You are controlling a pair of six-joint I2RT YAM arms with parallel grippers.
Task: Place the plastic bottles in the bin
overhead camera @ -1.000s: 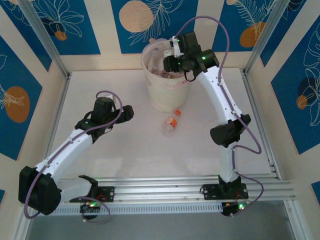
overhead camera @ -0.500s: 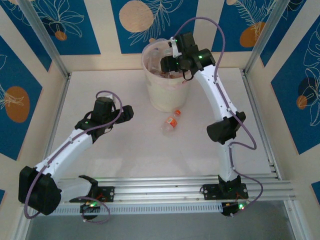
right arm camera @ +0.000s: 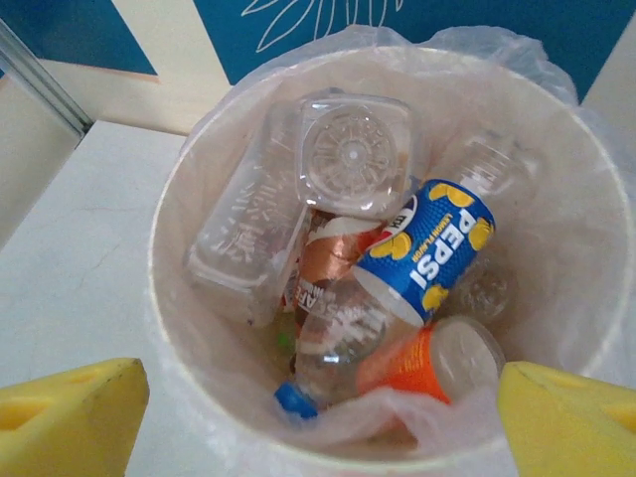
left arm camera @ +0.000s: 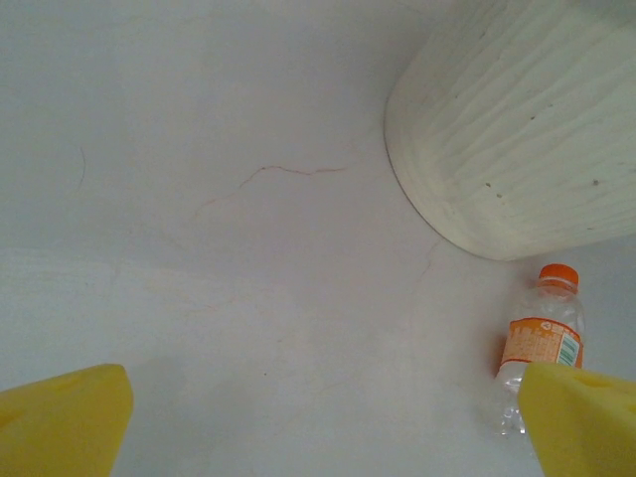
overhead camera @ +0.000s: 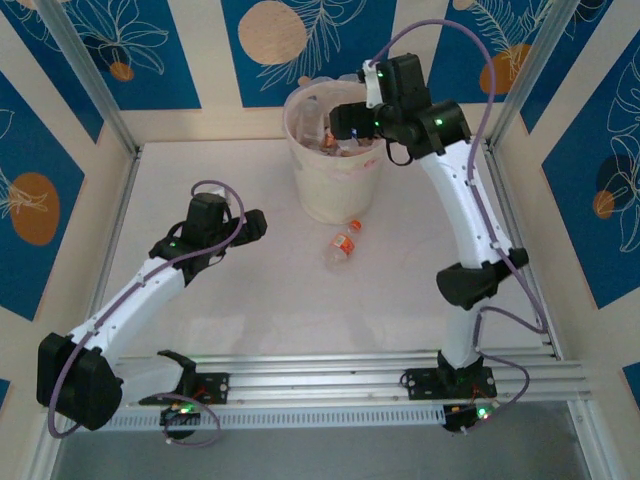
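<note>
Yellow pads (right arm camera: 70,417) of right gripper (overhead camera: 345,120) wide apart, empty, poised over bin (overhead camera: 335,195) mouth; bottles (right arm camera: 427,248) piled inside. Lift straight up, avoid snagging bag liner (right arm camera: 497,45). Jaws of left gripper (left arm camera: 323,422) apart too, arm stretched low over table (left arm camera: 248,248), facing lone bottle (left arm camera: 537,343) lying beside bin base.

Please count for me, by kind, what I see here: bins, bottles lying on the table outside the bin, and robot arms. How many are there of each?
Bin: 1
Bottle on the table: 1
Robot arms: 2 (left arm, right arm)
Total: 4
</note>
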